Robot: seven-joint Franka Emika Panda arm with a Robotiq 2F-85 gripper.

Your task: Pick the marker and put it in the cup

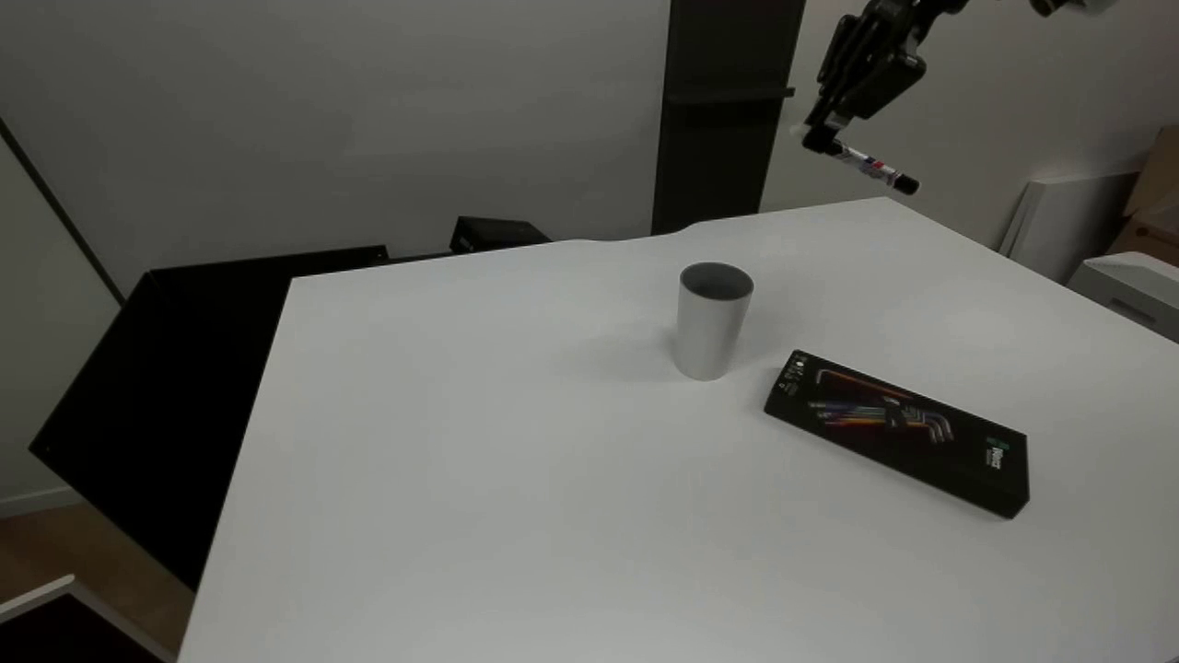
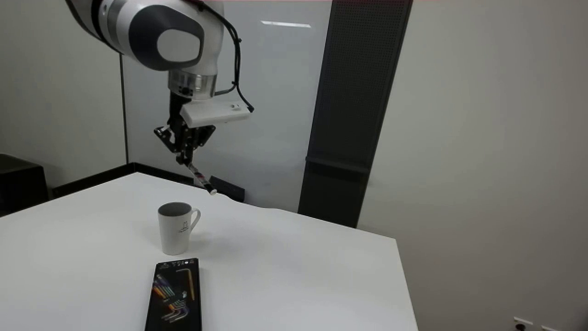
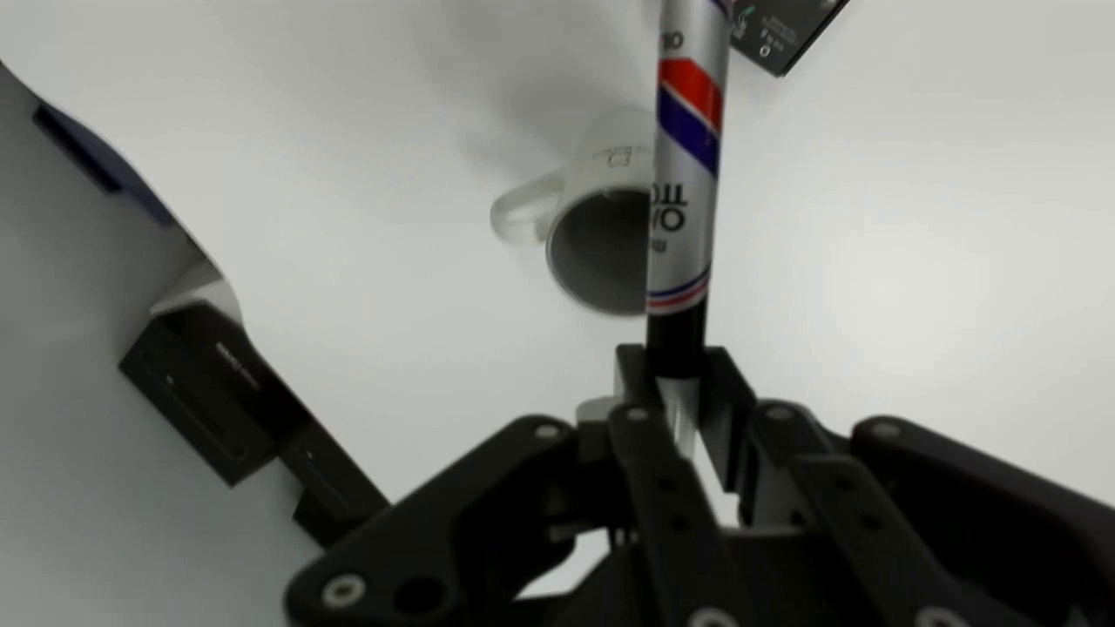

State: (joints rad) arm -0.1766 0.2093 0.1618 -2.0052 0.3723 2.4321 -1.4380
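Observation:
My gripper [image 1: 820, 136] is shut on the marker [image 1: 870, 167], high above the table. It shows in an exterior view [image 2: 184, 158] and in the wrist view [image 3: 678, 366]. The marker is silver with red and blue bands and black ends. It slants down from the fingertips in both exterior views, here too [image 2: 200, 177]. In the wrist view the marker [image 3: 688, 174] covers part of the cup. The cup [image 1: 707, 336] is light grey, upright, dark inside, on the table, apart from the marker. A handle shows on the cup [image 2: 173, 234] and also in the wrist view [image 3: 592, 200].
A flat black box [image 1: 903, 433] with pictures of hex keys lies close to the cup on the white table [image 1: 479, 479]. It also shows in an exterior view [image 2: 175, 294]. Black items [image 3: 218, 392] sit beyond the table edge. A dark panel [image 2: 353, 115] stands at the wall.

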